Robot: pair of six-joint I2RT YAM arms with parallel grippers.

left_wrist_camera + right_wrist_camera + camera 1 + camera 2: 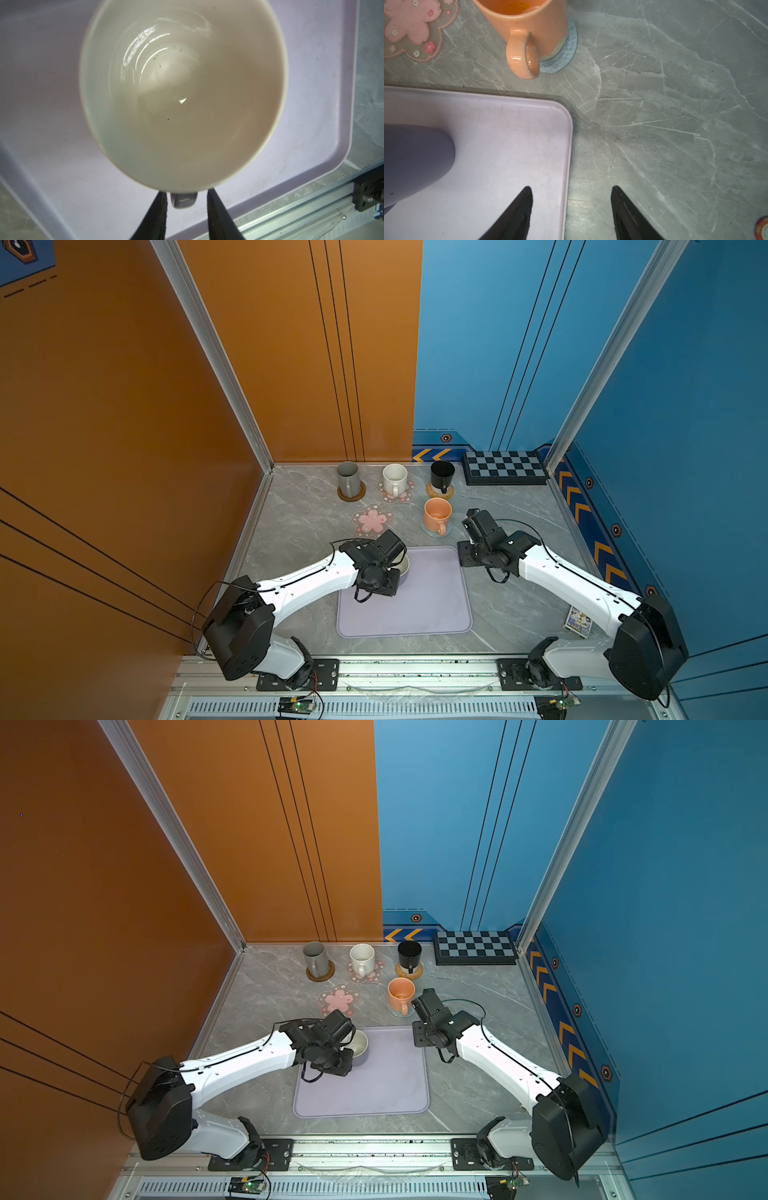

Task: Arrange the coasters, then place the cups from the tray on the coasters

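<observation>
The lavender cup [182,93], cream inside, stands in the far half of the pale lavender tray [432,605]. My left gripper [187,190] is open, its fingers either side of the cup's handle [184,200] with small gaps. My right gripper [572,188] hangs open and empty over the tray's far right corner. Grey cup [348,479] stands on the brown disc coaster [351,494], white cup [395,479] on a pink flower coaster [409,489], black cup [441,475] on the rattan coaster [435,492], and orange cup [437,514] on the grey-blue coaster [566,52]. A second pink flower coaster [372,520] lies bare.
A black checkered board [505,467] sits at the back right corner. A small printed card box [577,622] lies by the right arm's base. Orange and blue walls close three sides; a metal rail [415,668] runs along the front.
</observation>
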